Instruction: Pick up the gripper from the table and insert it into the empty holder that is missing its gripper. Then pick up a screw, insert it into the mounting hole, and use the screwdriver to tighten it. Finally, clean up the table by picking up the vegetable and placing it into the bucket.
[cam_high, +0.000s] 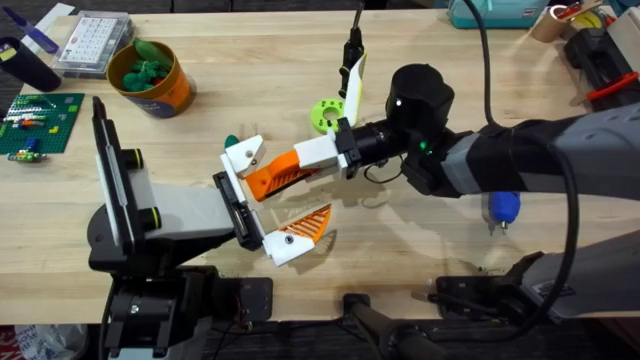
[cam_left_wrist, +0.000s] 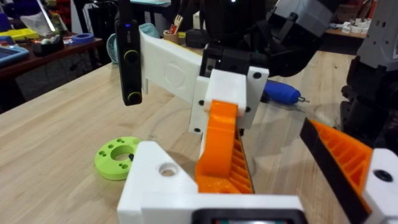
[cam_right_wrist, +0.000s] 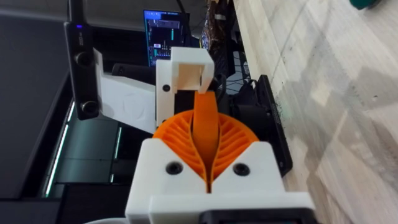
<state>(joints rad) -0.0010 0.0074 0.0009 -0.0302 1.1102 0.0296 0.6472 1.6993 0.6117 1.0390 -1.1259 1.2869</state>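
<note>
Overhead view: the right gripper (cam_high: 322, 160) is reaching across the middle of the tabletop (cam_high: 420, 60), its fingers clenching the gripper (cam_high: 268, 176), the white-and-orange finger piece, whose orange wedge is pinched between the ribbed pads. The piece is sitting at the upper end of the holder (cam_high: 237, 210), the left arm's own gripper; whether it is fully seated is hard to make out. The holder's lower mount is carrying a slatted orange finger (cam_high: 300, 232). The left gripper's jaws are standing wide apart.

The right arm is covering much of the screwdriver (cam_high: 503, 208), leaving its blue handle and metal tip showing at the right. The vegetable (cam_high: 231, 140) is mostly hidden behind the white block, only a dark-green sliver peeking out. A lime-green ring (cam_high: 326, 114) is lying just beyond the right gripper. The bucket (cam_high: 158, 82) is standing at the far left, green toy pieces inside, beside a clear parts box (cam_high: 92, 44).

Surface: pale wood, bare in the far middle. Far right edge is cluttered with tools, partly cut off.
</note>
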